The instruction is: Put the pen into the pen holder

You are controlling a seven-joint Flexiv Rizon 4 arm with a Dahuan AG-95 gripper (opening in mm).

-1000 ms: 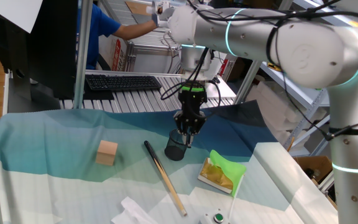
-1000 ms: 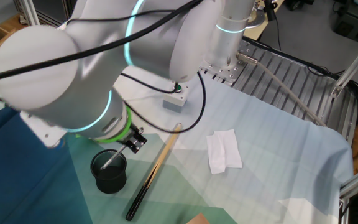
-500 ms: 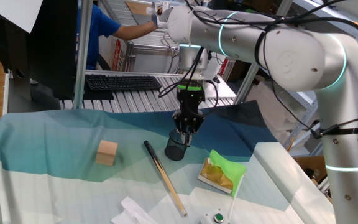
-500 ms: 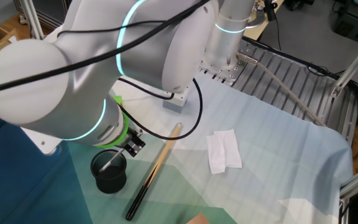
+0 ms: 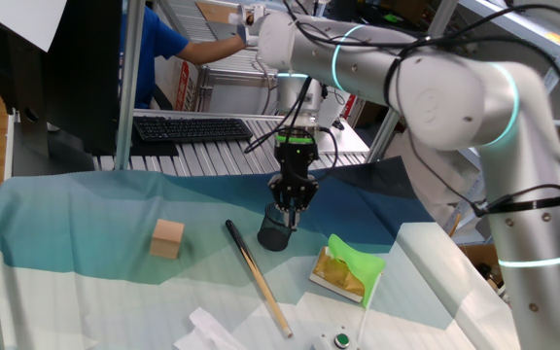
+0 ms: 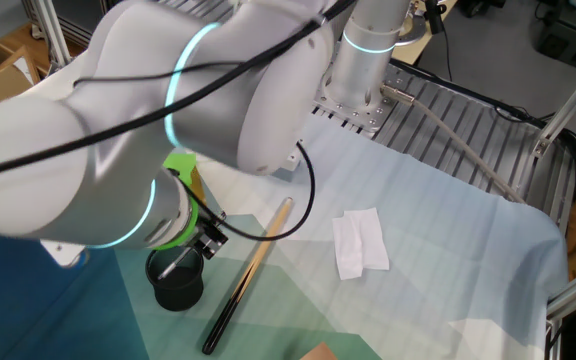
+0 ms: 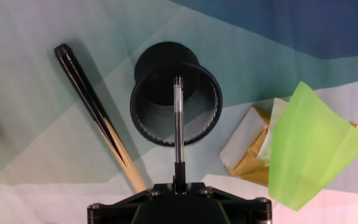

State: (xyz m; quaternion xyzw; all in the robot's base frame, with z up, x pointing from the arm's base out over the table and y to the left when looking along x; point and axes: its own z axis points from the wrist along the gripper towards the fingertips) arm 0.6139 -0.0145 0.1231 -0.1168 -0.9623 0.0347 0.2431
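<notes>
One slim pen (image 7: 178, 118) was held by its upper end in the gripper (image 7: 178, 182), the two fingers clenched on it. In the hand view the pen was seen running straight out from between the fingers, its silvery shaft passing over the near rim of the pen holder (image 7: 176, 102) and its tip lying within the open mouth. The black mesh cup was shown standing upright on the blue-green cloth (image 7: 55, 37), directly under the gripper (image 5: 291, 208). From the other fixed view the pen (image 6: 175, 262) was seen slanting down from the gripper (image 6: 206, 240) into the pen holder (image 6: 176, 281). A long wooden stick (image 7: 98, 118) with a black end was laid just left of the cup. A gold packet with a green sheet (image 7: 309, 146) was placed to its right. A wooden cube (image 5: 167, 238) was set well apart.
</notes>
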